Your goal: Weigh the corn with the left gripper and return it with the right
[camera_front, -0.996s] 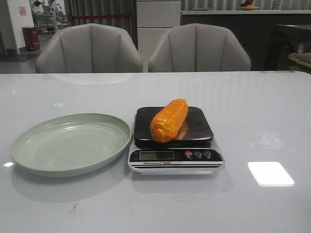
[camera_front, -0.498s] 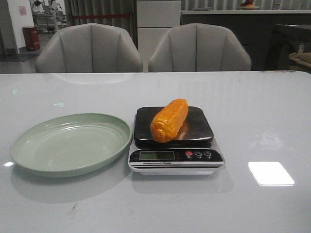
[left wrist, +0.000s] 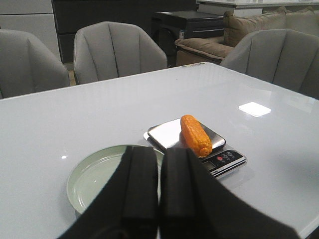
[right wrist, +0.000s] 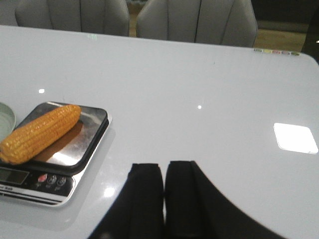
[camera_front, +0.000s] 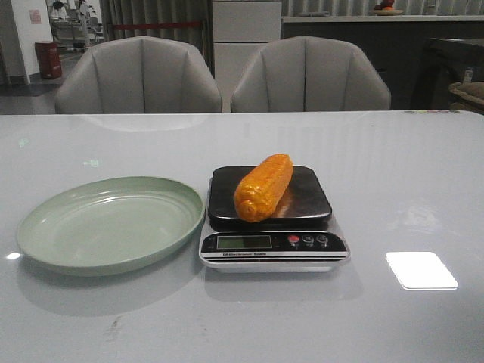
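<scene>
The orange-yellow corn (camera_front: 263,187) lies diagonally on the dark steel platform of the kitchen scale (camera_front: 310,242). It also shows in the left wrist view (left wrist: 196,135) and the right wrist view (right wrist: 40,133). My left gripper (left wrist: 160,155) is shut and empty, held back above the near side of the green plate (left wrist: 92,174), apart from the corn. My right gripper (right wrist: 164,169) is partly open and empty, over bare table to the right of the scale (right wrist: 75,184). Neither gripper shows in the front view.
A shallow pale green plate (camera_front: 45,234) sits on the white table just left of the scale. Two grey chairs (camera_front: 140,76) stand behind the table's far edge. A bright light patch (camera_front: 420,270) lies on the table at right.
</scene>
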Motion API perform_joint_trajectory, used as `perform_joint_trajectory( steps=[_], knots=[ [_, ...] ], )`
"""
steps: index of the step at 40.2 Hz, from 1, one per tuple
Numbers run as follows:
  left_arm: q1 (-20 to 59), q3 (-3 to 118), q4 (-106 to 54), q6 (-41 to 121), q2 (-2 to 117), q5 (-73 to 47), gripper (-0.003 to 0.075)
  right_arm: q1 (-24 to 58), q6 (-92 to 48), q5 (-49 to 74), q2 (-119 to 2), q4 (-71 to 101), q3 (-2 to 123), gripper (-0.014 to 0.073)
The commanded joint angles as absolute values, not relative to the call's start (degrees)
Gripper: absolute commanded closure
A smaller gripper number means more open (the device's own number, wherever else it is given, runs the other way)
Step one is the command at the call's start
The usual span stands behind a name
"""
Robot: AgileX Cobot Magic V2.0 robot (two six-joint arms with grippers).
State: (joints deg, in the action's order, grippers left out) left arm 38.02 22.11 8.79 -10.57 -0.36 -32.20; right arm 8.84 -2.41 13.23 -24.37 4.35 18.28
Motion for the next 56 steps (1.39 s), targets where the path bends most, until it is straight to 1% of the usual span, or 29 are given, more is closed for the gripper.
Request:
perform_joint_trajectory(
  steps=[1,12,15,17,19,23,26,34,38,42,50,56],
  knots=[
    [38.1,23.5,9.0,-10.7,0.2,-27.8,0.0606,8.6,-2.4,10.2,-26.0,4.3,20.5,0.0407],
    [38.1,23.5,9.0,-10.7,0.2,-27.8,0.0606,8.6,-2.4,10.6,-26.3,4.7,20.5,0.0405],
    [38.1,23.5,9.0,-10.7,0.2,-27.8,0.0606,8.6,-2.4,10.8,-27.4,5.0,20.5,0.0382],
    [38.1,23.5,9.0,-10.7,0.2,-27.8,0.0606,8.6,-2.4,10.8,-28.6,6.1,20.6,0.0321],
    [38.1,23.5,9.0,-10.7,0.2,-27.8,0.0606,8.6,-2.4,10.8,-30.1,7.4,21.0,0.0242],
    [38.1,23.5,9.0,-10.7,0.2,-27.8,0.0606,8.6,-2.4,12.6,-33.3,9.8,22.9,0.0066],
    [38.1,23.5,9.0,-10.7,0.2,-27.8,0.0606,8.6,-2.4,14.7,-36.4,10.5,25.1,-0.0013],
    [38.1,23.5,9.0,-10.7,0.2,-27.8,0.0606,8.6,-2.4,22.7,-44.4,16.9,33.4,-0.0013],
    [38.1,23.5,9.0,-10.7,0.2,-27.8,0.0606,10.0,-2.4,26.3,-49.3,19.8,38.0,-0.0013],
    [38.1,23.5,9.0,-10.7,0.2,-27.8,0.0606,14.0,-2.3,27.7,-54.8,20.3,42.9,-0.0013],
    [38.1,23.5,9.0,-10.7,0.2,-27.8,0.0606,23.0,3.3,28.4,-67.5,20.3,52.8,-0.0013],
    [38.1,23.5,9.0,-10.7,0.2,-27.8,0.0606,26.9,6.4,32.2,-77.8,18.8,62.4,-0.0013]
  ],
)
